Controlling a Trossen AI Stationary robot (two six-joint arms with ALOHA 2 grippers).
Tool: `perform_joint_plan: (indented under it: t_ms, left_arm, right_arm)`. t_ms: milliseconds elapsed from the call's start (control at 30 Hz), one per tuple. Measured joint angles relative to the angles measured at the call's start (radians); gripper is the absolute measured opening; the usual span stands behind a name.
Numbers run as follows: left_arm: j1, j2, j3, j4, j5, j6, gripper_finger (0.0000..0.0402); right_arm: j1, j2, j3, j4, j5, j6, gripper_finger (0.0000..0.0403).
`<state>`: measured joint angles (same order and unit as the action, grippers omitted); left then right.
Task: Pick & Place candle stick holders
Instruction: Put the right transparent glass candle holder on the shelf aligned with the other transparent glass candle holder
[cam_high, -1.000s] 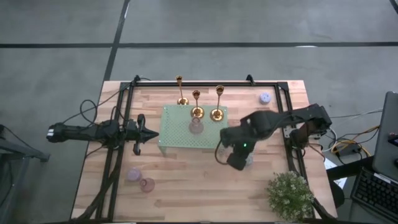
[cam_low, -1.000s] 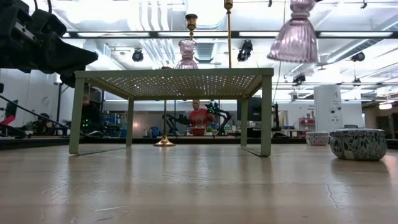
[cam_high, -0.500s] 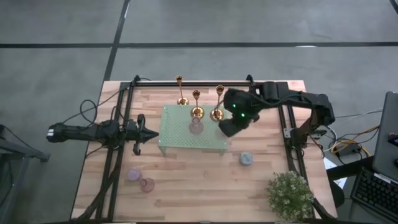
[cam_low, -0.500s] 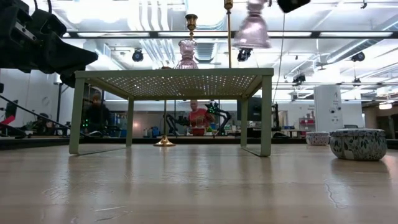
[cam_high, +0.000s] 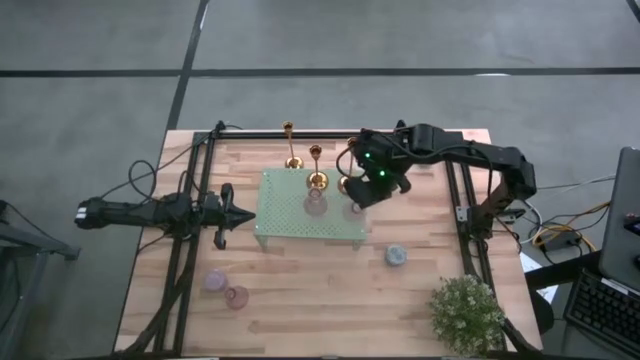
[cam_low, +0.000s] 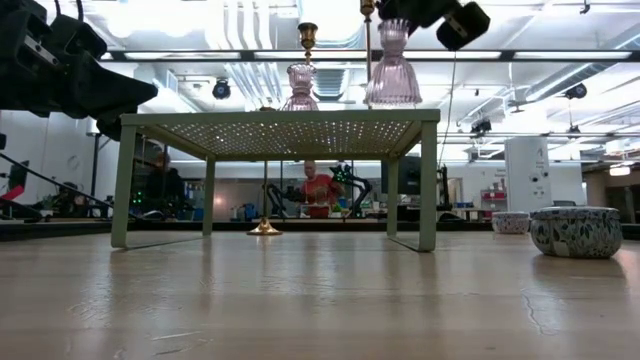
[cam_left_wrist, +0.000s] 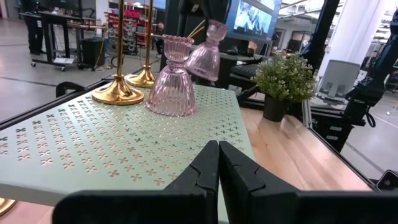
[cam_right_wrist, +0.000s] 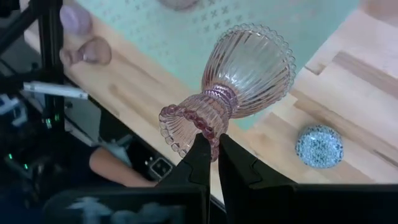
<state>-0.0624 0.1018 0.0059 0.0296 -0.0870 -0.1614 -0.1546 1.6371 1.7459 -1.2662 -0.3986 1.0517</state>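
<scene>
Pink ribbed glass holder (cam_right_wrist: 239, 87) is hanging over the right side of the green perforated stand (cam_high: 285, 210), with the right gripper (cam_right_wrist: 209, 146) pinching its beaded rim. Three candle stick holders (cam_high: 317, 168) are standing along the stand's far edge. Left gripper (cam_left_wrist: 217, 163) is waiting clenched, empty, left of the stand.

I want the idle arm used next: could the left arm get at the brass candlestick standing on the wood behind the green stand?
Probably yes: the left gripper is shut and empty, and that candlestick stands apart, though the green stand lies partly between.
</scene>
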Motion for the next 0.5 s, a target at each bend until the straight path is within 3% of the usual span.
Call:
perform_joint_plan:
  t_ms: [500]
  left_arm:
    - [0.000, 0.000, 0.000, 0.000, 0.000, 0.000, 0.0014]
  right_arm:
    - [-0.028, 0.001, -0.088, 0.106, -0.022, 0.081, 0.0008]
